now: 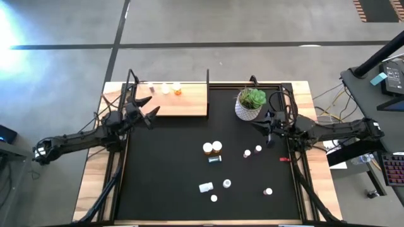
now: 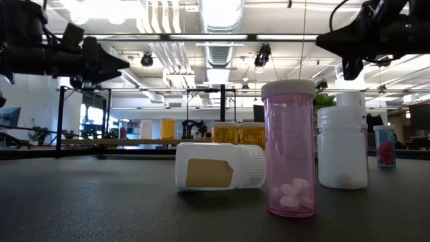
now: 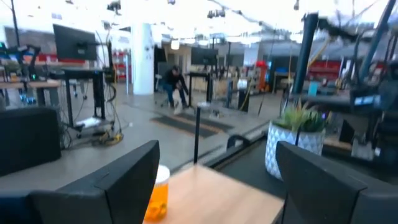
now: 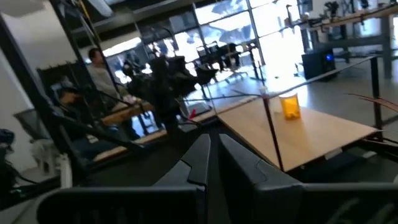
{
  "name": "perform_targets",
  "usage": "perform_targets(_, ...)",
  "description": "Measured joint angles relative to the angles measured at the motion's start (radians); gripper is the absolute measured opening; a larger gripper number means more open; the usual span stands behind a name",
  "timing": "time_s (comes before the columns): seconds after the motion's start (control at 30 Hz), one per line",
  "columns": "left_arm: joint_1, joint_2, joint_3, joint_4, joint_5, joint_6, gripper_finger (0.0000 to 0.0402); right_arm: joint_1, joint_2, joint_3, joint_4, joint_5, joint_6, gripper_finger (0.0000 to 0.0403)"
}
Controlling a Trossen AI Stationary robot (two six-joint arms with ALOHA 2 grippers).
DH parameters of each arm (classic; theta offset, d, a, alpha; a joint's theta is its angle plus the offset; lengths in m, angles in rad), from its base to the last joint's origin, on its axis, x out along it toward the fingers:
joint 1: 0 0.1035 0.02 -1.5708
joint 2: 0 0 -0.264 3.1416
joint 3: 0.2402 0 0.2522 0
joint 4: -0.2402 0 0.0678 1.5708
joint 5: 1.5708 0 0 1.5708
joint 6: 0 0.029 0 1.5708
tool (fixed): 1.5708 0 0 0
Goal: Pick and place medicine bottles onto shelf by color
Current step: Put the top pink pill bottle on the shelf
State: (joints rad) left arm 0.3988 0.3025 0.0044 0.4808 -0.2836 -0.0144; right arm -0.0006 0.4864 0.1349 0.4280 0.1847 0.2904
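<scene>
From above, I see three medicine bottles [image 1: 165,89] on the shelf [image 1: 183,101] and the rest scattered on the black mat [image 1: 189,189]. My left gripper [image 1: 150,112] hangs spread and empty at the shelf's edge; my right gripper [image 1: 270,135] is pressed together beside the plant pot [image 1: 248,108]. At table height, the pink bottle [image 2: 290,148] looks light, rigid and slick, so I'd pinch mid-body, below the cap.
</scene>
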Motion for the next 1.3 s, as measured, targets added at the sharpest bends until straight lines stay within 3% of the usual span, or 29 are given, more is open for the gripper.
perform_targets(0.57, 0.0, -0.279, 0.0, 0.004, 0.0, 0.0, 0.0306, 0.0, 0.41, 0.22, -0.011, 0.0, -0.021, 0.0022)
perform_targets(0.87, 0.0, -0.28, 0.0, 0.043, -0.005, 0.0, 0.0306, 0.0, 0.637, 0.35, -0.012, -0.001, -0.027, 0.0022)
perform_targets(1.3, 0.0, -0.238, 0.0, 0.043, -0.006, 0.0, 0.0306, 0.0, 0.888, 0.497, -0.013, -0.001, 0.1, 0.0022)
